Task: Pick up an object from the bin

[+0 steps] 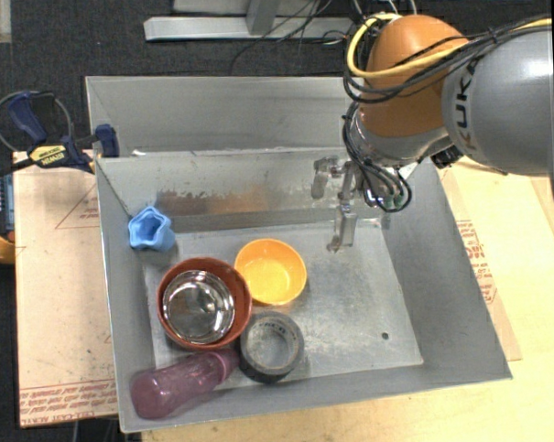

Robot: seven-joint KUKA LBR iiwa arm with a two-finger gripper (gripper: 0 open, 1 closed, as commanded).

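A: Where is the gripper (338,240) now?

B: It hangs over the bare floor of the bin (377,303), near the back wall. The nearest thing, the orange bowl (271,272), lies to its left in this view, a little toward the front, not touching it. The bowl is round, so any approach angle fits.

A: Open or closed?

B: I cannot tell. I see nothing held.

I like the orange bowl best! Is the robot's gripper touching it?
Apart. The camera view shows bare grey bin floor between the gripper and the orange bowl.
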